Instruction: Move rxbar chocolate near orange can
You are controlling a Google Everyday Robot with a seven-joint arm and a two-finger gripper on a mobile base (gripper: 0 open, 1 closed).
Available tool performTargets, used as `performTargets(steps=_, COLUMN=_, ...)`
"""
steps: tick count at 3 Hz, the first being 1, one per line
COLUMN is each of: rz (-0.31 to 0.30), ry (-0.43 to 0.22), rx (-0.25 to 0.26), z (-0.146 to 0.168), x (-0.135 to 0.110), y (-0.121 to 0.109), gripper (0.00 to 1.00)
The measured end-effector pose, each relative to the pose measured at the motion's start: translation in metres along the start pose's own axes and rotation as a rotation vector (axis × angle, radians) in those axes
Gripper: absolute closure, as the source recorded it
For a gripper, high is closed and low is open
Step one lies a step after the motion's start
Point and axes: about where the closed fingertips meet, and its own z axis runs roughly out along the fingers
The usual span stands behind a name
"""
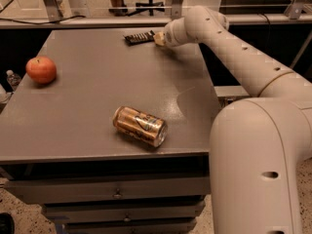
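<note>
The rxbar chocolate (138, 37), a dark flat bar with white lettering, is at the far edge of the grey table (97, 87). My gripper (159, 39) is at the bar's right end, touching or overlapping it, with the arm reaching in from the right. The orange can (140, 126), golden-orange with dark script, lies on its side near the table's front edge, well apart from the bar and the gripper.
A red-orange apple (41, 69) sits at the table's left side. My large white arm body (258, 165) fills the lower right, beside the table's right edge. Drawers (117, 194) are below the tabletop. A rail and chair legs stand behind the table.
</note>
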Motion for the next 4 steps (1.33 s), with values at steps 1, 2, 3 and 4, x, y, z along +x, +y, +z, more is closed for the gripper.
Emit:
performTargets(steps=1, rz=0.016, ry=-0.002, rx=-0.007, z=-0.015, x=-0.001, y=0.004, gripper=1.0)
performTargets(steps=2, rz=0.03, ry=-0.003, rx=-0.022, z=-0.026, x=-0.004, y=0.009, gripper=0.87)
performTargets(steps=3, rz=0.031, ry=-0.012, rx=-0.062, z=-0.025, x=-0.009, y=0.02, gripper=0.63)
performTargets(steps=4, rz=0.027, ry=-0.003, rx=-0.083, z=-0.015, x=-0.007, y=0.023, gripper=0.4)
